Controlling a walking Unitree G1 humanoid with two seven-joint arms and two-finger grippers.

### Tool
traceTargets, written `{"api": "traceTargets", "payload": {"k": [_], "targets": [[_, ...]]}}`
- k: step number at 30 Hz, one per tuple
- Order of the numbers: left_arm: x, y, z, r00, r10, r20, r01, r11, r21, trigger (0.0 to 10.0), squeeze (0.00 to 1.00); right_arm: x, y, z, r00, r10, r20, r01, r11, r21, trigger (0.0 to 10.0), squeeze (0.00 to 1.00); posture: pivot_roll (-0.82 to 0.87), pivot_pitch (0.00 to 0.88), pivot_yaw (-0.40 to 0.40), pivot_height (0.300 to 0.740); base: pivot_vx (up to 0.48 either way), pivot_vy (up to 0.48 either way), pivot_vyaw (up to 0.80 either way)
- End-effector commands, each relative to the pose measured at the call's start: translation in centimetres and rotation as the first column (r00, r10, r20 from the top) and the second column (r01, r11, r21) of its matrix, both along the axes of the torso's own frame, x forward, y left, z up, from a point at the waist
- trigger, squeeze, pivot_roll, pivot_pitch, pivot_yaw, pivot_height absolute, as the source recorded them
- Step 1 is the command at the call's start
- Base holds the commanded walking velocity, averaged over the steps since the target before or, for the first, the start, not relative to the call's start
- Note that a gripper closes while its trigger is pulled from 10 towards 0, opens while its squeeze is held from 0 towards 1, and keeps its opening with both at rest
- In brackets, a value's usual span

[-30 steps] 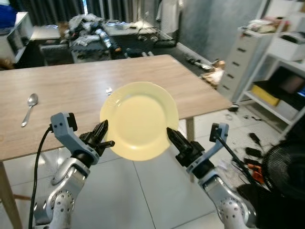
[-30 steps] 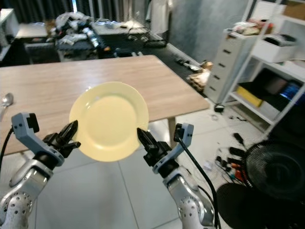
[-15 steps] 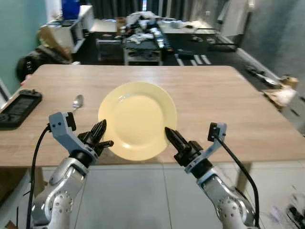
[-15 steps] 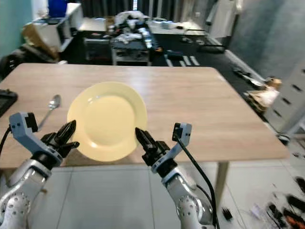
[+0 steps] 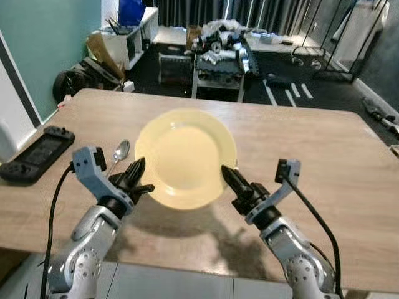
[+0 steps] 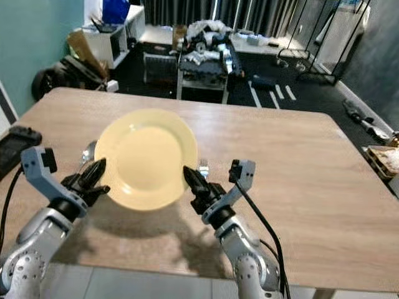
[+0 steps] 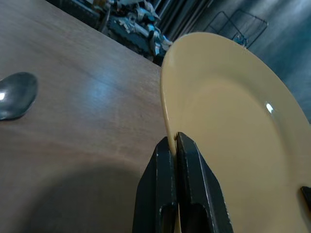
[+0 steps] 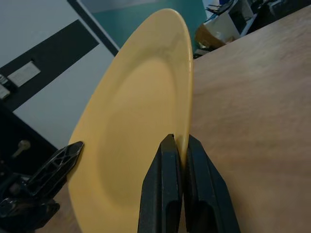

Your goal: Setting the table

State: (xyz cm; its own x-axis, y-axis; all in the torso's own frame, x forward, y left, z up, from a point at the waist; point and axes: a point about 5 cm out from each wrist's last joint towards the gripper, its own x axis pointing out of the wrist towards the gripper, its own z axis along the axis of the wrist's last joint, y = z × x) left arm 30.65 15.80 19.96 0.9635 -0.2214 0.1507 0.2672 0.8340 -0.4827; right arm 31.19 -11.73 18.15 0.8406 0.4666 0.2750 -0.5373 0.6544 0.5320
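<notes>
A round yellow plate (image 5: 186, 157) hangs above the wooden table (image 5: 324, 156), casting a shadow on it. My left gripper (image 5: 139, 176) is shut on the plate's left rim (image 7: 167, 116), and my right gripper (image 5: 226, 177) is shut on its right rim (image 8: 187, 97). A metal spoon (image 5: 120, 152) lies on the table just left of the plate, partly behind my left gripper. A fork's tines (image 6: 202, 165) peek out from behind the plate's right edge.
A black game controller (image 5: 36, 152) lies at the table's left edge. Beyond the far edge are cluttered shelves and racks (image 5: 218, 53), and a teal wall (image 5: 43, 43) stands on the left. The table's right half is bare wood.
The camera has come closer and turned, so the plate now hangs over the tabletop rather than over its near edge. Both grippers still hold the plate the same way.
</notes>
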Motion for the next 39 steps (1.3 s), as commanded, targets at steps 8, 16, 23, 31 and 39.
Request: {"api": "traceTargets", "payload": {"k": [8, 16, 23, 31, 39], "targets": [[-0.1, -0.1, -1.7, 0.995, -0.026, -0.099, 0.037, 0.993, 0.111, 10.0, 0.0, 0.2, -2.0, -0.3, 0.993, -0.117, -0.008, 0.117, 0.993, -0.031, 10.0, 0.0, 0.11, 0.051, 0.053, 0.74, 0.0, 0.0, 0.0], [-0.1, 0.9, -1.8, 0.992, 0.027, -0.124, -0.003, 0.983, 0.186, 10.0, 0.0, -0.5, -1.4, -0.8, 0.996, -0.084, -0.019, 0.083, 0.995, -0.053, 10.0, 0.0, 0.13, 0.061, 0.044, 0.74, 0.0, 0.0, 0.0], [1.0, 1.9, -2.1, 0.982, 0.062, -0.176, -0.049, 0.996, 0.078, 10.0, 0.0, 0.3, 0.2, -1.3, 0.996, -0.059, -0.06, 0.054, 0.995, -0.086, 10.0, 0.0, 0.14, 0.092, 0.026, 0.74, 0.0, 0.0, 0.0], [1.4, 3.8, -2.7, 0.966, 0.119, -0.231, -0.11, 0.993, 0.053, 10.0, 0.0, 1.5, 1.0, -2.2, 0.986, -0.089, -0.141, 0.077, 0.993, -0.09, 10.0, 0.0, 0.15, 0.117, 0.015, 0.74, 0.0, 0.0, 0.0], [1.2, 2.5, -1.5, 0.989, 0.029, -0.145, -0.03, 1.0, -0.005, 10.0, 0.0, 1.2, 1.1, -1.5, 0.991, 0.01, -0.136, 0.001, 0.997, 0.081, 10.0, 1.0, 0.14, 0.114, 0.014, 0.74, 0.0, 0.0, 0.0]]}}
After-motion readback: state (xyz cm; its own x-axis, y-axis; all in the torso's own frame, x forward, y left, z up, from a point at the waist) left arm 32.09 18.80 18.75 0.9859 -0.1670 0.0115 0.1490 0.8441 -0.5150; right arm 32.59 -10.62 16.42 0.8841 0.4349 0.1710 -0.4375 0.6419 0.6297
